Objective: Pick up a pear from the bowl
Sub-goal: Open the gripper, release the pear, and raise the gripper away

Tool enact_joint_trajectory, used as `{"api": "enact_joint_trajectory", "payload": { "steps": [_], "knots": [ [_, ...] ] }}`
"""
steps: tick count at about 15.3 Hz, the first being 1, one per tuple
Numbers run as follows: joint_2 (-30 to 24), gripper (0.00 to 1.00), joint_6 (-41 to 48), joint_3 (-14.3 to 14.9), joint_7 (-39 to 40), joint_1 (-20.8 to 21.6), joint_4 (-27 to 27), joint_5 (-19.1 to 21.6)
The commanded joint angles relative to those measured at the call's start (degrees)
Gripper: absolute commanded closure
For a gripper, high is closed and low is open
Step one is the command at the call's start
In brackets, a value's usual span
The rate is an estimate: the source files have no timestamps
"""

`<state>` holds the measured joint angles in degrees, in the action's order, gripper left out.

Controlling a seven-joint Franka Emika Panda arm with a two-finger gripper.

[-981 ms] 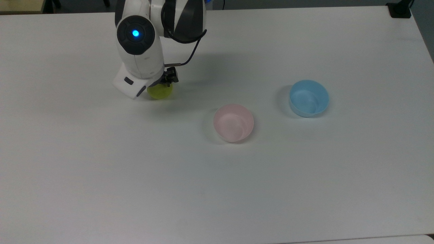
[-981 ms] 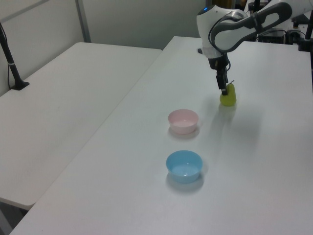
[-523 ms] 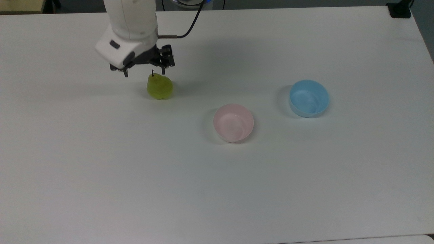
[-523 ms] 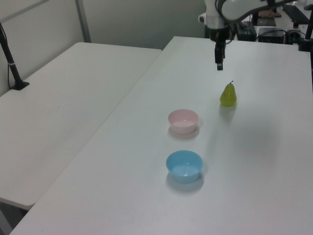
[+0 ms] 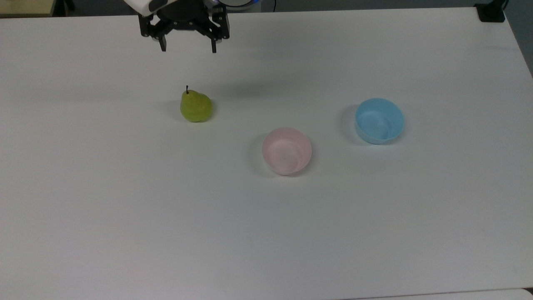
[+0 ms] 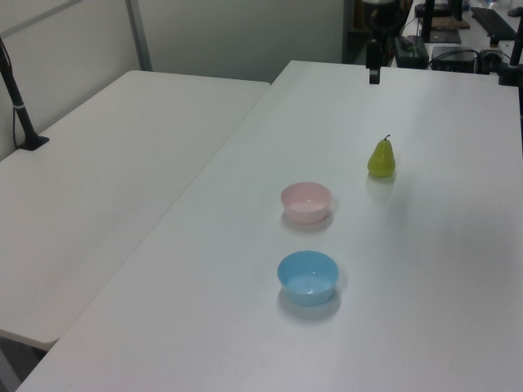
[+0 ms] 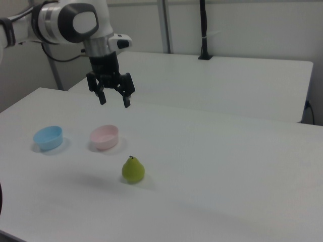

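Standing upright on the white table (image 5: 125,216), the pear (image 5: 196,106) is seen with its dark stem pointing up and its rounded bottom on the surface. It is not held by anything and lies well apart from both bowls. In the top view the pink bowl (image 5: 287,151) is placed to the right of the pear and lower in the picture, and the blue bowl (image 5: 379,121) is placed further to the right again; both bowls are shown with nothing inside them. In the left view the pear (image 6: 381,158) is seen beyond the pink bowl (image 6: 306,202), with the blue bowl (image 6: 308,277) nearest the camera. In the right view the pear (image 7: 133,170) is found nearest the camera, with the pink bowl (image 7: 104,137) and the blue bowl (image 7: 48,137) set behind it towards the right view's left.

The gripper (image 5: 188,46) is raised high above the table, at the top edge of the top view, above and clear of the pear. Its two black fingers are spread wide and nothing is held between them. In the right view the gripper (image 7: 114,102) is shown hanging from the white arm (image 7: 70,22), fingers pointing down and parted, well above the table surface.
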<state>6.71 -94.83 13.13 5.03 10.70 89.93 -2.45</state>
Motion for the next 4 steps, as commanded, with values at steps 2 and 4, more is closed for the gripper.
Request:
{"api": "enact_joint_trajectory", "payload": {
  "steps": [2,4],
  "knots": [
    [-0.29,0.0,2.55,0.06,-1.86,-1.03,-2.74,3.33],
    [-0.64,0.0,2.55,-0.03,-1.86,-1.65,-2.66,3.33]
  ]
}}
